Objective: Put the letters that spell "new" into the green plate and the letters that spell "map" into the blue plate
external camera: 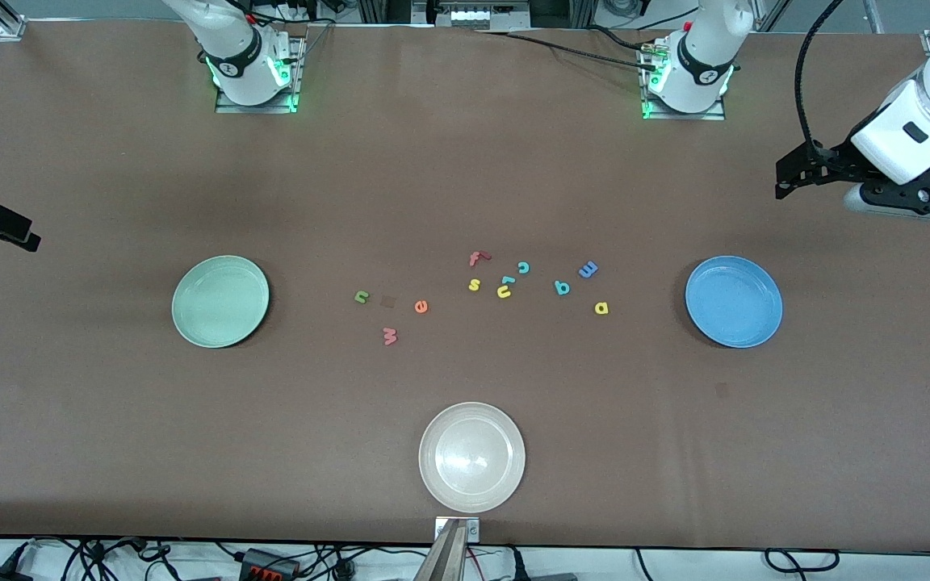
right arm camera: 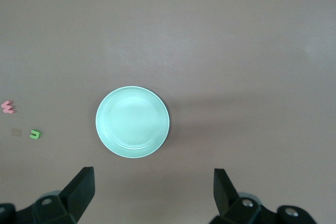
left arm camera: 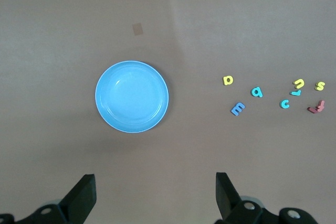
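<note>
Sorting has not begun: both plates lie empty. The left gripper [left arm camera: 155, 195], jaws wide and holding nothing, should be lowered squarely onto the yellow "p" [external camera: 601, 307], the letter nearest the blue plate [external camera: 733, 301]. The right gripper [right arm camera: 152, 192], equally wide and empty, waits near the green plate [external camera: 220, 301].

High front camera faces the arm bases, taking in the whole counter [external camera: 110, 420]. Each wrist camera looks straight down from well up: left shares the blue plate [left arm camera: 132, 96], right the green plate [right arm camera: 132, 122].

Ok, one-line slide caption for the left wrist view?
Left gripper, jaws open, hangs above the empty blue plate, with blue m, teal a and yellow p loose beside it.
</note>
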`<move>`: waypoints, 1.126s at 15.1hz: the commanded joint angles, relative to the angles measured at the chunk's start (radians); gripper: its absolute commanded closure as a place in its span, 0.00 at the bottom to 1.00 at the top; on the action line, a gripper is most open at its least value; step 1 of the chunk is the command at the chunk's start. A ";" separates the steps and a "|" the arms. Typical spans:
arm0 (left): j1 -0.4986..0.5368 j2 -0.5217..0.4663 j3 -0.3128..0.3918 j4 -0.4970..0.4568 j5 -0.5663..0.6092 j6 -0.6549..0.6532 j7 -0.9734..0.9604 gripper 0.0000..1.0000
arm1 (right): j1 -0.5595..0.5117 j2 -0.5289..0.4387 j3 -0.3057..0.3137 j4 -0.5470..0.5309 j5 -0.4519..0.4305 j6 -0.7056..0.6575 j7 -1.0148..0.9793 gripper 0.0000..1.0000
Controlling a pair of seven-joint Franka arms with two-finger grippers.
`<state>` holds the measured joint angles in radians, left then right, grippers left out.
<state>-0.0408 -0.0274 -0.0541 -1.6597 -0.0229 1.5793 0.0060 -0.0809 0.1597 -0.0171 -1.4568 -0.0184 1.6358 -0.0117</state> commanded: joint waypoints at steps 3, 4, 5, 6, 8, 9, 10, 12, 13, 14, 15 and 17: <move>-0.002 0.014 0.000 0.029 -0.019 -0.018 -0.009 0.00 | 0.003 -0.015 0.006 -0.024 -0.017 0.006 -0.007 0.00; -0.002 0.014 0.000 0.029 -0.019 -0.018 -0.009 0.00 | 0.003 -0.017 0.006 -0.030 -0.017 0.003 -0.007 0.00; -0.002 0.014 0.000 0.029 -0.019 -0.018 -0.011 0.00 | 0.003 -0.023 0.006 -0.040 -0.017 0.004 -0.007 0.00; -0.002 0.014 0.000 0.029 -0.019 -0.018 -0.017 0.00 | 0.004 -0.028 0.006 -0.046 -0.017 0.006 -0.007 0.00; -0.005 0.015 0.000 0.029 -0.019 -0.018 -0.023 0.00 | 0.012 -0.035 0.008 -0.057 -0.017 0.003 -0.007 0.00; -0.005 0.015 0.000 0.029 -0.019 -0.018 -0.023 0.00 | 0.013 -0.041 0.006 -0.072 -0.017 0.003 -0.007 0.00; -0.005 0.017 0.000 0.029 -0.019 -0.018 -0.023 0.00 | 0.013 -0.063 0.006 -0.101 -0.017 0.004 -0.007 0.00; -0.010 0.046 -0.003 0.029 -0.019 -0.016 -0.023 0.00 | 0.019 -0.101 0.006 -0.171 -0.017 0.013 -0.007 0.00; -0.016 0.067 -0.004 0.029 -0.020 -0.016 -0.023 0.00 | 0.027 -0.106 0.006 -0.189 -0.017 0.013 -0.005 0.00; -0.039 0.096 -0.006 0.031 -0.019 -0.016 -0.021 0.00 | 0.035 -0.106 0.008 -0.200 -0.017 0.012 -0.001 0.00; -0.059 0.118 -0.006 0.031 -0.019 -0.015 -0.021 0.00 | 0.042 -0.101 0.008 -0.217 -0.008 0.015 0.004 0.00; -0.088 0.171 -0.006 0.031 -0.019 -0.013 -0.021 0.00 | 0.076 -0.079 0.008 -0.261 -0.002 0.064 0.009 0.00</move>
<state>-0.0966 0.0757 -0.0595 -1.6603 -0.0238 1.5783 -0.0049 -0.0370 0.0885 -0.0128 -1.6446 -0.0176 1.6439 -0.0113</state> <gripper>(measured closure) 0.000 0.000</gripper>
